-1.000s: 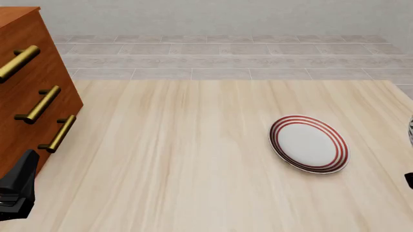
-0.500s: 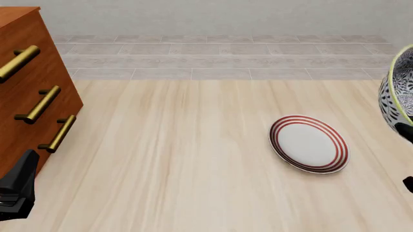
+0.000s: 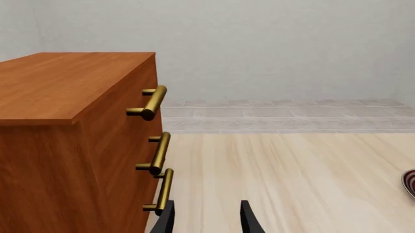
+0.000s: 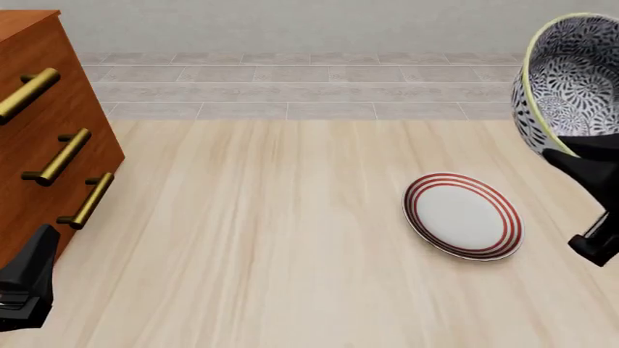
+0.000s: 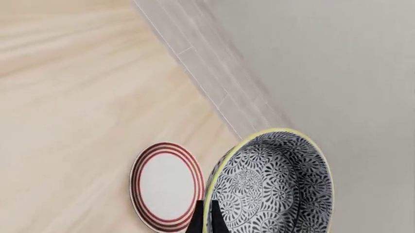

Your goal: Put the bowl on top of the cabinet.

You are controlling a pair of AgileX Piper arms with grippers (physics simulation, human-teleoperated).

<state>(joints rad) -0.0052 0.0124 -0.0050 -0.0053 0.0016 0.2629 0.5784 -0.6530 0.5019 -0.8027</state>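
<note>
Up higher and further in than a moment ago: bowl (image 4: 570, 80), tipped on its side, rim pinched tight by right gripper (image 4: 580, 156) just below it. Left gripper (image 3: 206, 221) open, near cabinet (image 4: 43, 138).

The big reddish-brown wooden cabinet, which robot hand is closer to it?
Left. The left gripper sits right beside the reddish-brown wooden cabinet, below its brass handles. The right gripper is across the table, holding the black-and-white patterned bowl.
</note>
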